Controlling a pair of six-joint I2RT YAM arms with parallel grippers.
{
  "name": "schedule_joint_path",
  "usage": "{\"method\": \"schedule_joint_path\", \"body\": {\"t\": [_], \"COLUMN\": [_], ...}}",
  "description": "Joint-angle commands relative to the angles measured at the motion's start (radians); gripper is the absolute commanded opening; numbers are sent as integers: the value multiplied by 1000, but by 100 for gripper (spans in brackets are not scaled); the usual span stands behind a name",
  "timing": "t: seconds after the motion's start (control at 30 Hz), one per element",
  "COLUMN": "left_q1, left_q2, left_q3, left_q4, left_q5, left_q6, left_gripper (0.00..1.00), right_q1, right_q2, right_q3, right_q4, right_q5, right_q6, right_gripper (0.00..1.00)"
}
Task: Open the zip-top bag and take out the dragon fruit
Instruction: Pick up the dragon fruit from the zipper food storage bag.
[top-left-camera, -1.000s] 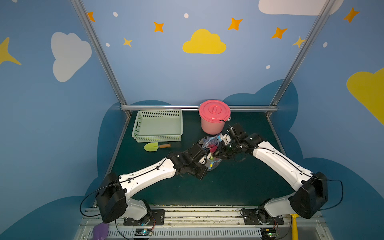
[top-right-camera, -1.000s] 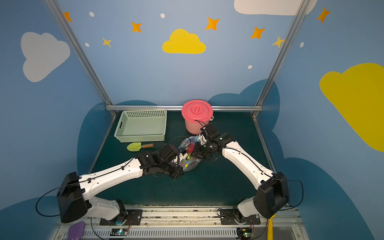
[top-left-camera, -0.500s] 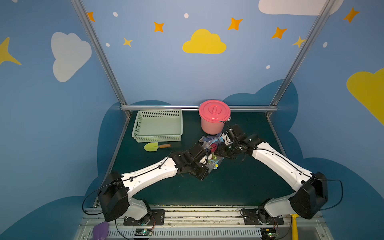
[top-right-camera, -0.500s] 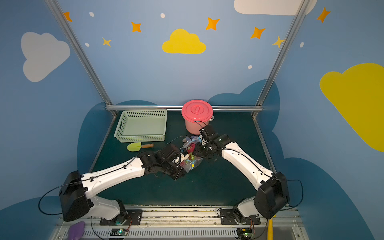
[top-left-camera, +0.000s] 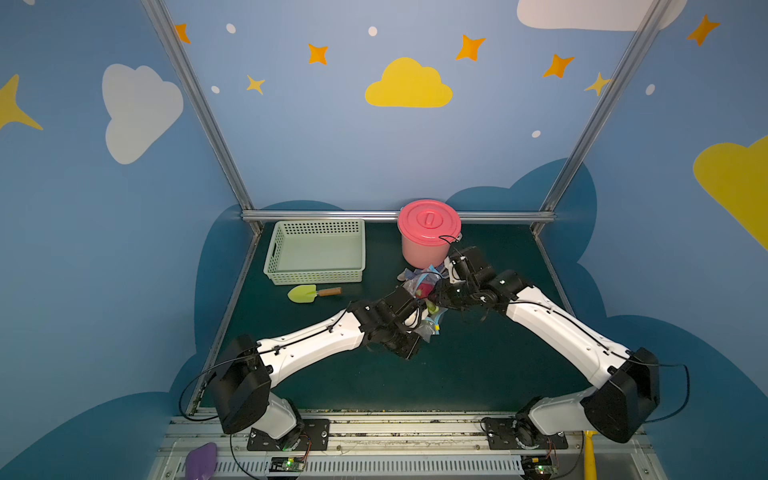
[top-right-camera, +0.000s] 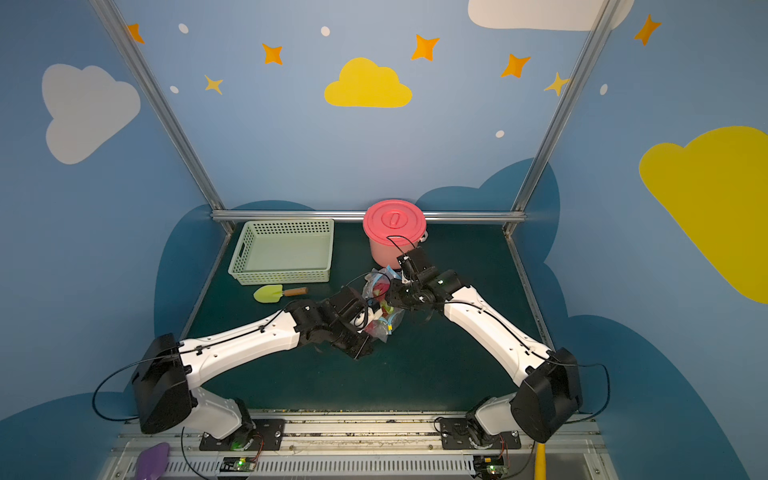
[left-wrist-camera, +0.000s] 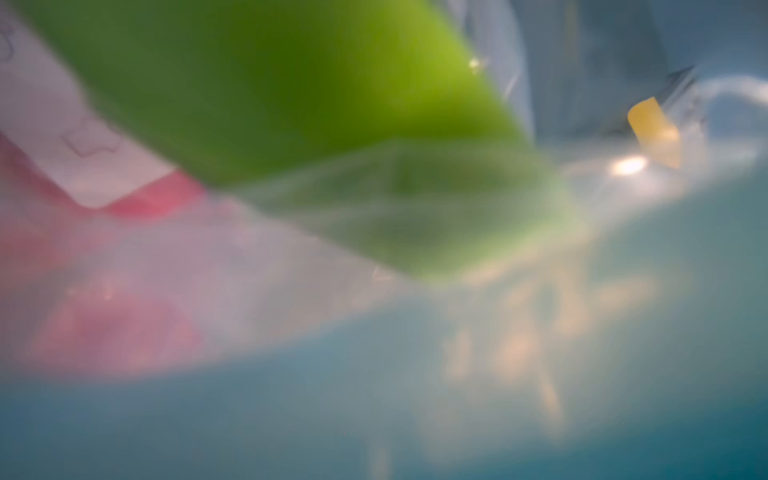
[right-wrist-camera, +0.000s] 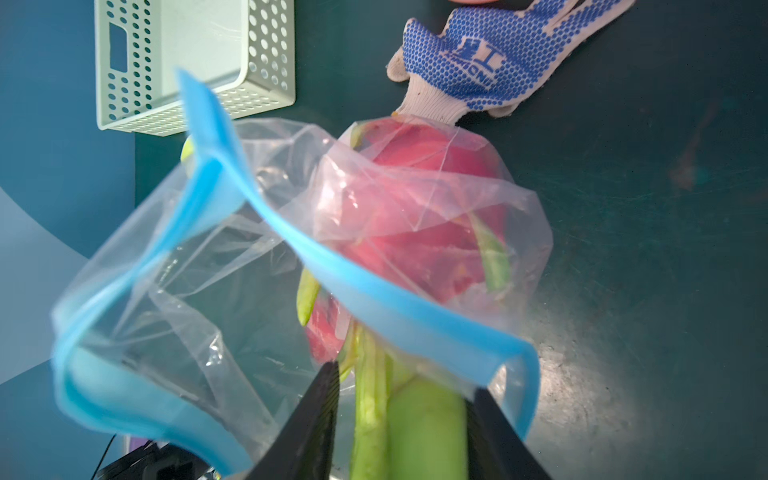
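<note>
Left end effector (top-left-camera: 417, 320) pinching near edge of zip-top bag (right-wrist-camera: 199, 324), middle of bench (top-left-camera: 457, 365). Right end effector (right-wrist-camera: 401, 378) shifted slightly away from robot's base vs 1 s ago, now spread astride green tip of dragon fruit (right-wrist-camera: 419, 232) in bag mouth.

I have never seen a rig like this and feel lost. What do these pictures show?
Two robot arms stand at a dark table. Two pictures look down from above; two come from cameras on the wrists. On the table lie a green basket, a pink lidded bucket, a toy trowel and a glove. Between the arms is a zip-top bag, its blue strip open, with a dragon fruit inside. The left gripper is shut, seemingly pinching the bag; its camera view is blurred. The right gripper sits at the bag's mouth, jaws either side of the fruit's green end; whether they grip it is unclear.
</note>
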Motion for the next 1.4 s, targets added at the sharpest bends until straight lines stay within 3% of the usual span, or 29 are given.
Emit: {"method": "schedule_joint_path", "body": {"t": [0.0, 0.13, 0.47, 0.5, 0.6, 0.8, 0.87, 0.97, 1.2, 1.37], "left_q1": [-1, 0, 11, 13, 24, 48, 66, 97, 163, 214], "left_q2": [17, 36, 52, 49, 41, -26, -63, -120, -227, -318], "left_q3": [36, 54, 72, 70, 62, 47, 34, 8, -24, -15], "left_q4": [5, 8, -20, -22, -23, -23, -20, -5, -7, 0], "left_q5": [2, 8, 24, 24, 29, -1, -17, -35, -76, -114], "left_q6": [-3, -5, 10, 10, 9, -14, -26, -48, -70, -63], "left_gripper": [11, 11, 12, 12, 12, 18, 40, 47, 75, 90], "right_q1": [8, 2, -18, -18, -12, 21, 26, 15, -47, -85], "right_q2": [-38, -56, 79, 88, 92, 13, -18, -70, -152, -139], "right_q3": [25, -12, 47, 54, 69, 119, 144, 151, 141, 129], "right_q4": [16, 70, 46, 41, 35, 10, -14, 26, 151, 184], "right_q5": [43, 65, 75, 76, 109, 160, 169, 90, -152, -323], "right_q6": [-18, -8, -53, -58, -67, -113, -118, -144, -245, -266], "right_gripper": [40, 40, 33, 29, 2, 0, 0, 0, 0, 0]}}
